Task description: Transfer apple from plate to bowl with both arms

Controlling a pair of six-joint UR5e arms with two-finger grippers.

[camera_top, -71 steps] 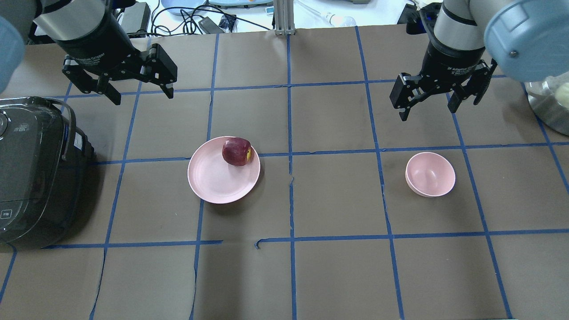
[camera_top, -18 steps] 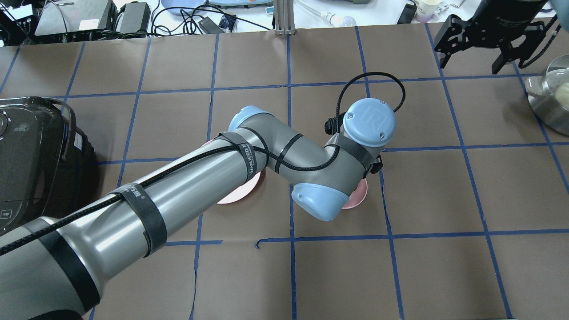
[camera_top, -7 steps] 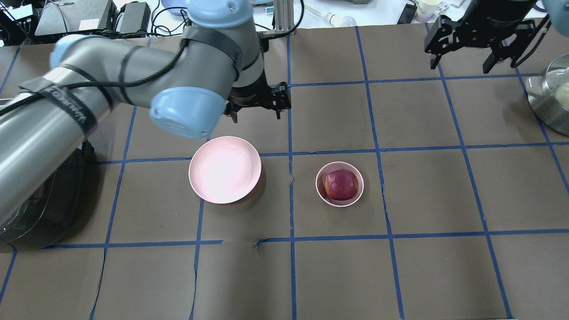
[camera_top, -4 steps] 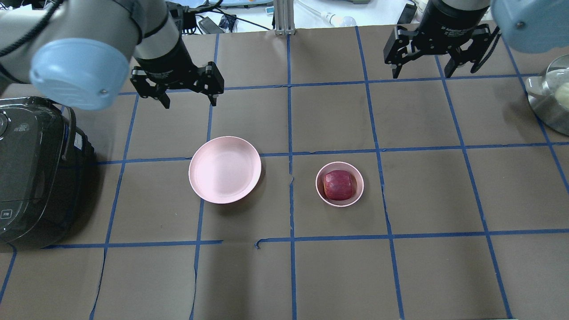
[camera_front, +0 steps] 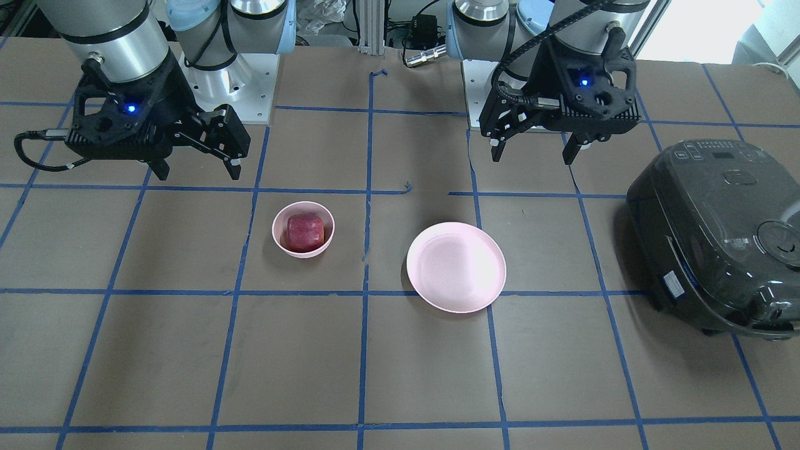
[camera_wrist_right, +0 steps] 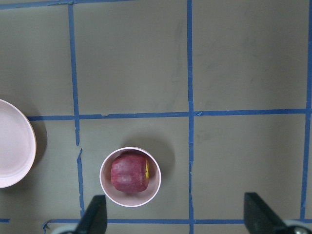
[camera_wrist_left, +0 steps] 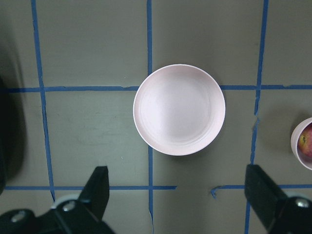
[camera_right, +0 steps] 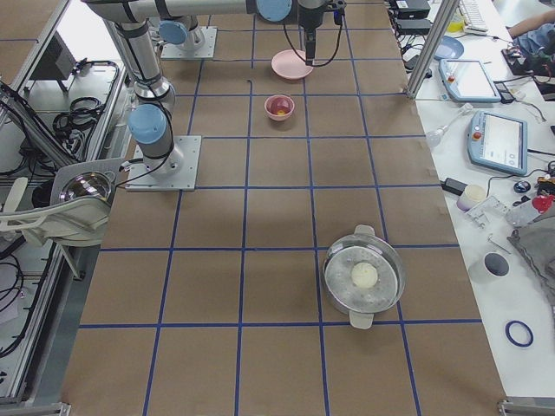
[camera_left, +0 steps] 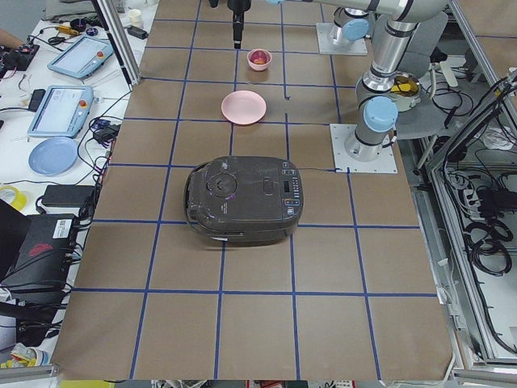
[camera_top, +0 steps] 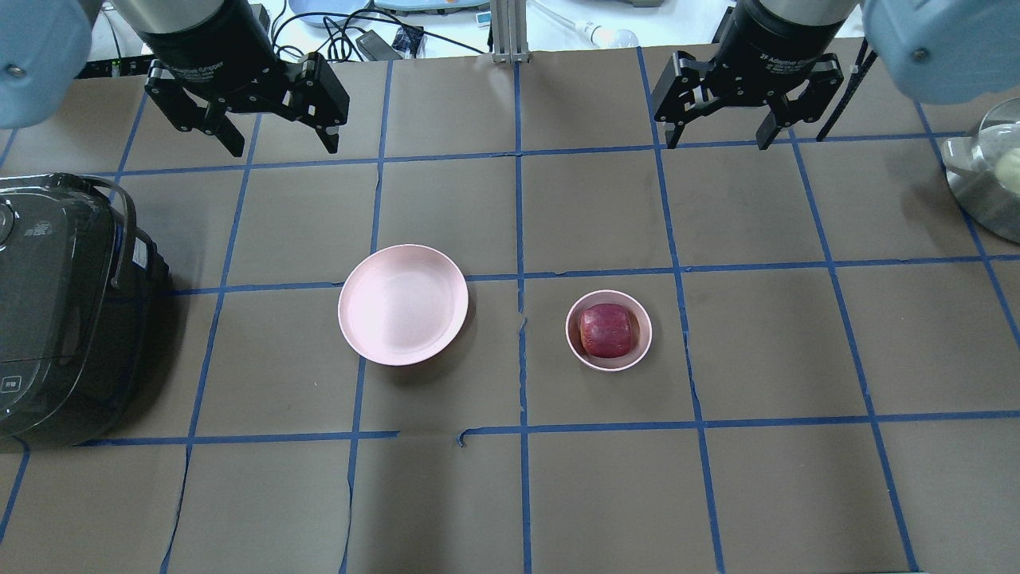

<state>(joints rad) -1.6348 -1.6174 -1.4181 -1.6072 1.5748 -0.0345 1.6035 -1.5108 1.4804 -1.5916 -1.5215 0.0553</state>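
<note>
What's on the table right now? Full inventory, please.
apple: 1, dark red, inside the bowl
bowl: 1, pale pink, near table centre, beside the plate, not touching it
plate: 1, pale pink, empty, on the robot's left of the bowl
rice cooker: 1, dark grey, table end on the robot's left
metal pot: 1, silver, something pale inside, table end on the robot's right
table: 1, brown cover, blue tape grid
left gripper: 1, black, open, empty, raised clear of the plate
right gripper: 1, black, open, empty, raised clear of the bowl

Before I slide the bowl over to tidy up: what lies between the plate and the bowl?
Only brown paper and a blue tape line lie between plate and bowl, as the overhead view shows.
</note>
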